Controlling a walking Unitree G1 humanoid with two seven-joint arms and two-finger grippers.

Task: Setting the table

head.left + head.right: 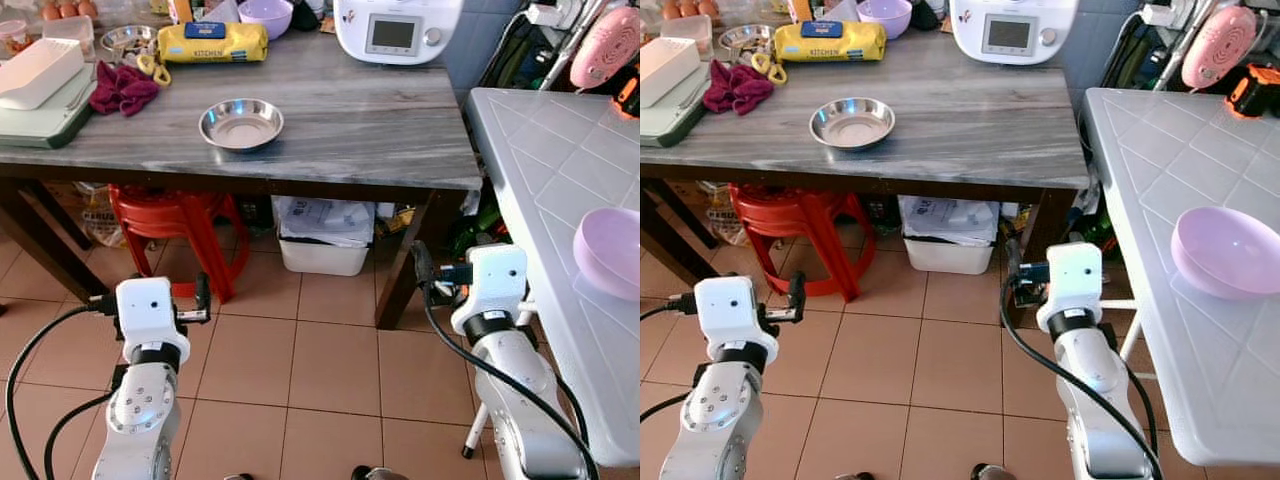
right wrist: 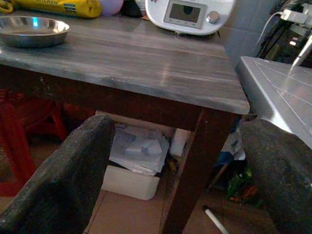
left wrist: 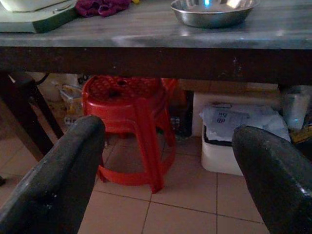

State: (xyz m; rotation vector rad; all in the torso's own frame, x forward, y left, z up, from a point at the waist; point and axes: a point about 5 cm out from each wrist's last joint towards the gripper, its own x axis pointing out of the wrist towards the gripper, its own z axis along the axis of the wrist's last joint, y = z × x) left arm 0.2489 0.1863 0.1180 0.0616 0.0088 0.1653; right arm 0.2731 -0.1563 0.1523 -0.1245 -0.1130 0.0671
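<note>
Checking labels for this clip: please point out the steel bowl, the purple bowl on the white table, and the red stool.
Steel bowl [image 1: 241,124], left eye view, on its inner base.
Purple bowl [image 1: 1230,252], right eye view, on its inside.
Red stool [image 3: 127,96], left wrist view, on its seat edge.

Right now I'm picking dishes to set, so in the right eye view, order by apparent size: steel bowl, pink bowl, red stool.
1. red stool
2. pink bowl, though it is nearer the camera
3. steel bowl
</note>
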